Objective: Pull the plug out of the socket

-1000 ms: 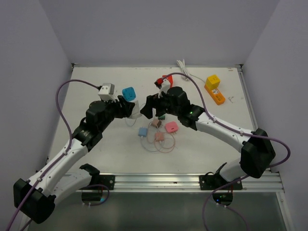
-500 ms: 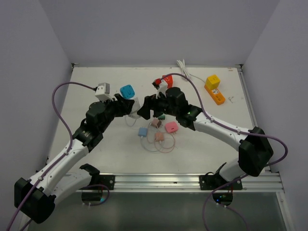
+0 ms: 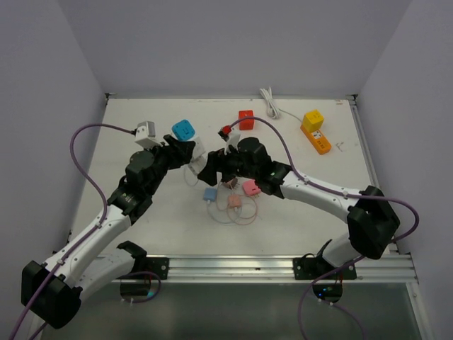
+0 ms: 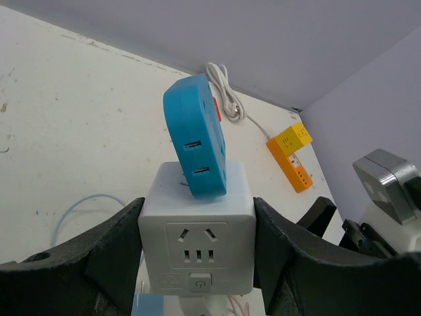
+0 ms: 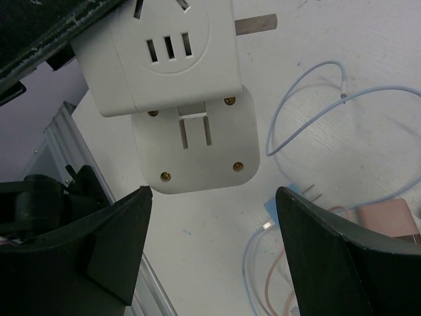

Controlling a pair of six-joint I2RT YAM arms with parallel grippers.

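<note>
The white socket cube (image 4: 196, 253) is pinched by the left pincer (image 4: 196, 220), with one black finger pressed on each side face. It is held above the tabletop (image 4: 79, 131), near its middle. In the right wrist view the plug (image 5: 197, 146), a white rounded block with four brass screws, is seen seated against the cube at its 6 o'clock side. A metal prong (image 5: 256, 24) projects from the cube toward 3 o'clock. The right pincer (image 5: 212, 197) is spread wide. Its fingers (image 5: 99, 243) are set apart at 7 and 5 o'clock of the plug, clear of it.

In the top view a blue socket cube (image 3: 183, 129) is found at 11 o'clock from the held cube and a red cube (image 3: 245, 119) at 2 o'clock. An orange power strip (image 3: 316, 132) lies well apart toward 3 o'clock, and a white cord (image 3: 271, 103) is coiled at the far edge. Small chargers (image 3: 250, 187) and thin looped cables (image 3: 237, 212) are scattered at about 5 o'clock, beside the right arm.
</note>
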